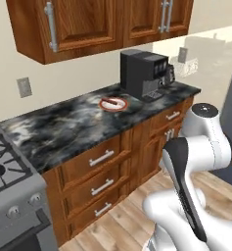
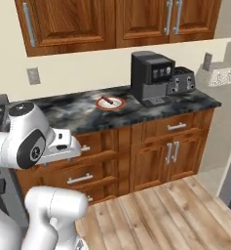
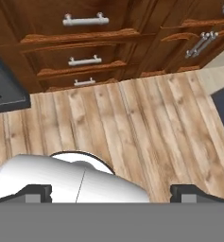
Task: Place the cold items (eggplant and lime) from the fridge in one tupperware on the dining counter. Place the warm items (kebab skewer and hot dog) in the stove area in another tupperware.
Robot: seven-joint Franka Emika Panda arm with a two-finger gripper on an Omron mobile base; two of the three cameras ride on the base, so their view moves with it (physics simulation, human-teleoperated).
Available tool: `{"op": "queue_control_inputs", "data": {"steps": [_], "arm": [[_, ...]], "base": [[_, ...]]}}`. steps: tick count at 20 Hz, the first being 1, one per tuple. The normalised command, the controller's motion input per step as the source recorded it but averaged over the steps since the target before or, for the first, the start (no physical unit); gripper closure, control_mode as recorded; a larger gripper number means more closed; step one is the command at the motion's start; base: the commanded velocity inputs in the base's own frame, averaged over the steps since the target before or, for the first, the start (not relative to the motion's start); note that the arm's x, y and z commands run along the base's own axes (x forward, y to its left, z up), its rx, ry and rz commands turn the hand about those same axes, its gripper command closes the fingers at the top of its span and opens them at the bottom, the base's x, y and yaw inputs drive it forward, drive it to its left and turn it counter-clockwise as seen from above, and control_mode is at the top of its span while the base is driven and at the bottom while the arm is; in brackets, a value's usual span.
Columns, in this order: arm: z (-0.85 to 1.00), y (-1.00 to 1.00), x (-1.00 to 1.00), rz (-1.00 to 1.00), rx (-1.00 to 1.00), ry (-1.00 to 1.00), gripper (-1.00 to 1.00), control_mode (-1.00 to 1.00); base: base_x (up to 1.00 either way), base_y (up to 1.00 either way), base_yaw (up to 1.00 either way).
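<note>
Here, gripper point(image 3: 111, 193) jaws wide, empty, above plank floor point(image 3: 146, 123); round white plate point(image 1: 113, 103) with skewer on glossy marbled worktop point(image 1: 63, 125), near back edge, boxy black coffee machine point(image 1: 143, 73) beside.

Glossy white rounded arm point(image 1: 198, 162) segments with dark grey joint bands and round end caps.

Coffee machine point(image 1: 143, 73) beside plate point(image 1: 113, 103), perhaps.

Marbled worktop point(image 1: 63, 127); plate point(image 1: 113, 103), coffee machine point(image 1: 143, 73)
</note>
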Motion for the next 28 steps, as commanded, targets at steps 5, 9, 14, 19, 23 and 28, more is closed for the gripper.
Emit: {"op": "queue_control_inputs", "data": {"steps": [5, 9, 14, 19, 23, 28], "arm": [[0.00, 0.00, 0.00, 0.00, 0.00, 0.00, -1.00, 1.00], [0.00, 0.00, 0.00, 0.00, 0.00, 0.00, -1.00, 1.00], [0.00, 0.00, 0.00, 0.00, 0.00, 0.00, -1.00, 1.00], [0.00, 0.00, 0.00, 0.00, 0.00, 0.00, -1.00, 1.00], [0.00, 0.00, 0.00, 0.00, 0.00, 0.00, -1.00, 1.00], [0.00, 0.00, 0.00, 0.00, 0.00, 0.00, -1.00, 1.00]], "base": [[0.91, -0.33, 0.31], [0.68, -0.29, 0.26], [0.33, -0.37, 0.21], [0.29, -0.45, 0.25], [0.52, -0.40, 0.25], [0.47, -0.39, 0.25]]}}
